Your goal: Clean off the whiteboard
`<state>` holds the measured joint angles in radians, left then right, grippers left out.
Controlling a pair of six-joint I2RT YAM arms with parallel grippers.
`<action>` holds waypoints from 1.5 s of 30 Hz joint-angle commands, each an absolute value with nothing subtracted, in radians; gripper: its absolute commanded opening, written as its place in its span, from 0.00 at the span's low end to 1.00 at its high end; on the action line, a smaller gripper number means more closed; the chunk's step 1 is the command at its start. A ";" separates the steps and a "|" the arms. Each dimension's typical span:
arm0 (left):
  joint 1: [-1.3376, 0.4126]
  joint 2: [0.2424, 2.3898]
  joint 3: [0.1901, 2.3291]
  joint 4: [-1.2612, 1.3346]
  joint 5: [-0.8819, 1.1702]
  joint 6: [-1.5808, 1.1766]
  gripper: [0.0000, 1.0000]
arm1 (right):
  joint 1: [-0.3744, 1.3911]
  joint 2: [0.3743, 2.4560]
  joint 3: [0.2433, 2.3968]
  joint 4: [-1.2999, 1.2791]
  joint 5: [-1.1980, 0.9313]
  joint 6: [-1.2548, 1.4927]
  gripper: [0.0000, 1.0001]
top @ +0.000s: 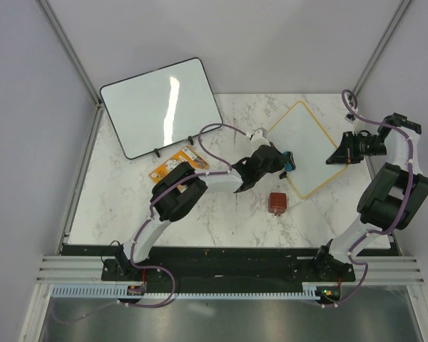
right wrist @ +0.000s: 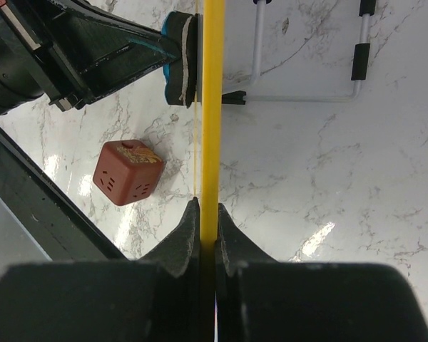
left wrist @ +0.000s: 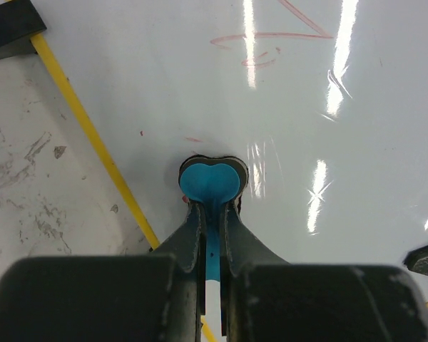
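The small whiteboard (top: 307,139) with a yellow frame is held up at a tilt over the back right of the table. Faint red handwriting (left wrist: 271,39) is left near the far part of its face (left wrist: 328,157). My left gripper (top: 284,161) is shut on a blue eraser (left wrist: 211,182), which presses on the board just inside its yellow frame (left wrist: 85,121). My right gripper (top: 338,154) is shut on the board's right edge. The right wrist view shows that frame (right wrist: 213,107) edge-on between the shut jaws of my right gripper (right wrist: 208,221), with the eraser (right wrist: 180,57) at the far end.
A larger black-framed blank whiteboard (top: 160,107) leans at the back left, with an orange packet (top: 178,162) in front of it. A red-brown cube (top: 277,203) sits near the small board's front corner and shows in the right wrist view (right wrist: 128,171). A white wire stand (right wrist: 307,96) lies behind.
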<state>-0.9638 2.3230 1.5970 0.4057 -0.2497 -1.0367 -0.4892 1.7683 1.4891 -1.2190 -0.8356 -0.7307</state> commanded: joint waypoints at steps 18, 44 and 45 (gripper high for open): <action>-0.862 2.375 1.736 0.215 -0.364 -1.097 0.02 | -0.428 1.782 1.440 -1.279 -0.704 -0.885 0.00; -0.888 2.569 2.353 0.161 -0.176 -0.870 0.02 | -0.428 1.795 1.436 -1.307 -0.683 -0.936 0.00; -0.888 2.565 2.349 0.161 -0.210 -0.864 0.02 | -0.426 1.795 1.434 -1.307 -0.684 -0.937 0.00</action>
